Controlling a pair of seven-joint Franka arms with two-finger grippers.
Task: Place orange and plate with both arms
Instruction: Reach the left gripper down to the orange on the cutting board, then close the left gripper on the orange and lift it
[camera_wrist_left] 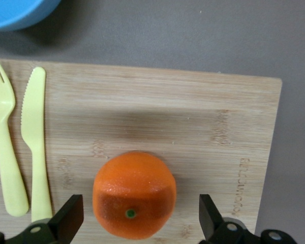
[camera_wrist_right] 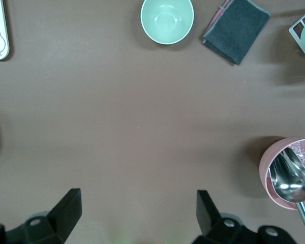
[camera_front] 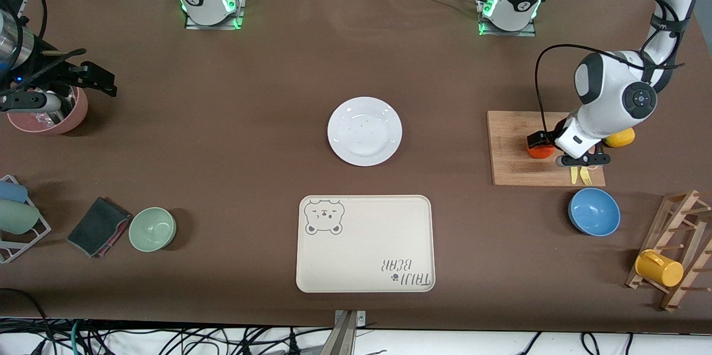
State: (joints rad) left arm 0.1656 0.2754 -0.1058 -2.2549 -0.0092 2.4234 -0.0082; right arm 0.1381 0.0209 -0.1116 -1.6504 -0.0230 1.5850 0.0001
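Left gripper [camera_wrist_left: 137, 223] hung over the cutting board [camera_front: 514, 168], fingers spread wide either side of the orange [camera_wrist_left: 134, 194], not yet touching. Best to drop lower, stay centred, then close gently so the fruit wouldn't roll. Plate [camera_front: 364, 131] sat mid-table, farther than the bear tray [camera_front: 365, 243]. Right gripper [camera_wrist_right: 137, 218] waited spread over bare table near the pink bowl [camera_wrist_right: 291, 172].

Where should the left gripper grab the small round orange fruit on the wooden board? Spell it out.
Across the round orange fruit's widest middle, from straight above. The open left gripper already straddles it, a finger on each side. It sits free on the bamboo cutting board, clear of the yellow plastic knife.
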